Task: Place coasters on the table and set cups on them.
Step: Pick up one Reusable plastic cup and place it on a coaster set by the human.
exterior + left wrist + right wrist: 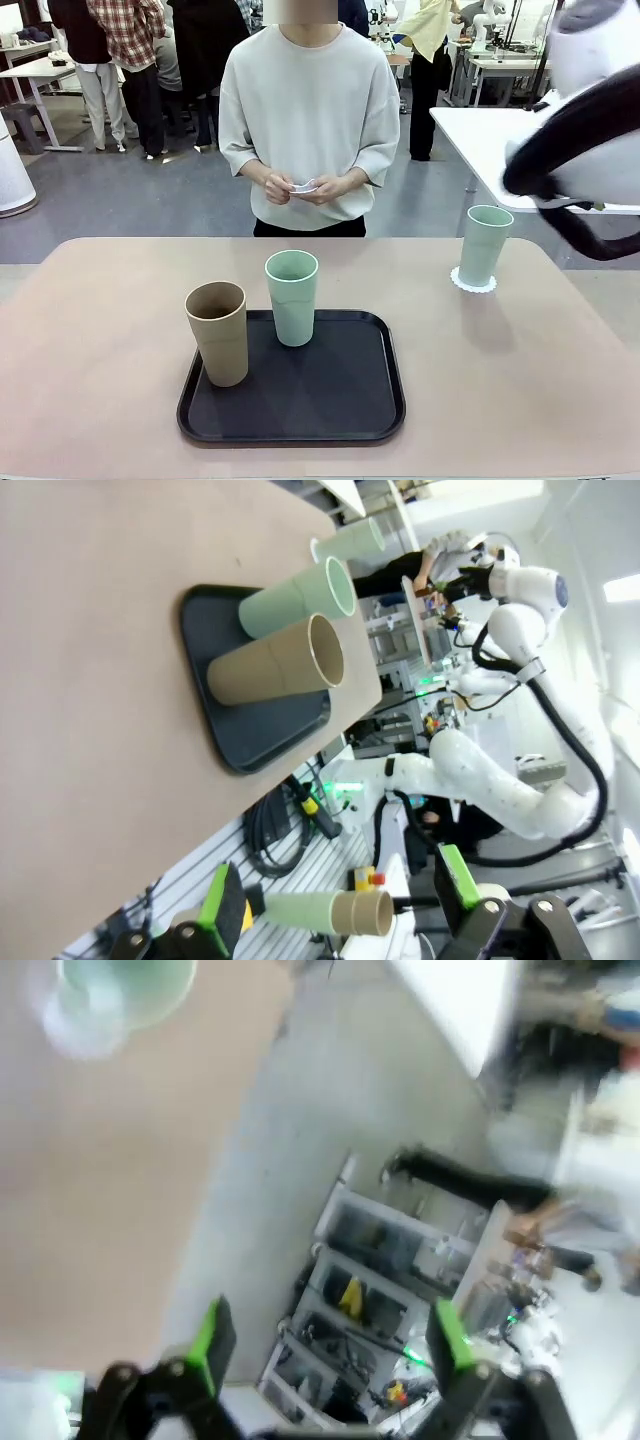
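One mint green cup [485, 243] stands on a lacy white coaster [473, 281] at the far right of the beige table [100, 330]. A second mint cup [292, 297] and a tan cup [218, 332] stand upright on the black tray [340, 400]. The person holds another white coaster [305, 186] in both hands at the far side. My left gripper [340, 900] is open off the table's edge, with the tray [225, 730] and its cups [275, 665] ahead. My right gripper [330, 1345] is open in a blurred view, the mint cup [125, 980] far beyond it.
My right arm [585, 130] hangs high at the right, above the table's corner. A white table [480, 140] stands behind the right side. Bare tabletop lies left and right of the tray. People stand in the background.
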Tool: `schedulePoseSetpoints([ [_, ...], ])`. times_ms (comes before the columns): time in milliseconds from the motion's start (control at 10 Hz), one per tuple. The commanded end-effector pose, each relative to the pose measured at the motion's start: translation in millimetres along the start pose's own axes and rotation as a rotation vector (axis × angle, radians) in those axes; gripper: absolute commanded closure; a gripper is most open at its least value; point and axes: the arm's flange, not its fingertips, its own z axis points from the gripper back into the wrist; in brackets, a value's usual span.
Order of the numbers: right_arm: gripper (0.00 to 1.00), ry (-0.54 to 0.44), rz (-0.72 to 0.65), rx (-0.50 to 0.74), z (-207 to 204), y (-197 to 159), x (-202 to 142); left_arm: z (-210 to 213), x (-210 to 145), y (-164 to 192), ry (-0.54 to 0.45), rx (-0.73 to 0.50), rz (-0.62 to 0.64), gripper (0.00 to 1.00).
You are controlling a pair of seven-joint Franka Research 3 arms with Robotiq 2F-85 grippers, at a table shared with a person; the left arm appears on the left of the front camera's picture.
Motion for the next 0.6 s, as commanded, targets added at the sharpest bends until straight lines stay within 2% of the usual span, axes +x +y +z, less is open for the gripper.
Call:
schedulePoseSetpoints([
  [0,0.00,0.144,0.138,0.191,38.2,-9.3,5.5,1.5,-0.8,0.1,-0.005,-0.006,-0.007,0.00],
  [100,0.00,0.116,0.207,0.262,39.5,-13.1,-2.4,1.5,-0.8,0.1,-0.005,-0.006,-0.007,0.00],
  [300,0.00,0.023,0.175,0.348,22.0,-25.1,3.5,1.5,-0.8,0.1,-0.005,-0.006,-0.007,0.00],
  [400,0.00,0.173,0.207,0.180,17.1,-4.4,4.5,1.5,-0.8,0.1,-0.005,-0.006,-0.007,0.00],
  [500,0.00,0.173,0.207,0.180,17.1,-4.4,4.5,1.5,-0.8,0.1,-0.005,-0.006,-0.007,0.00],
])
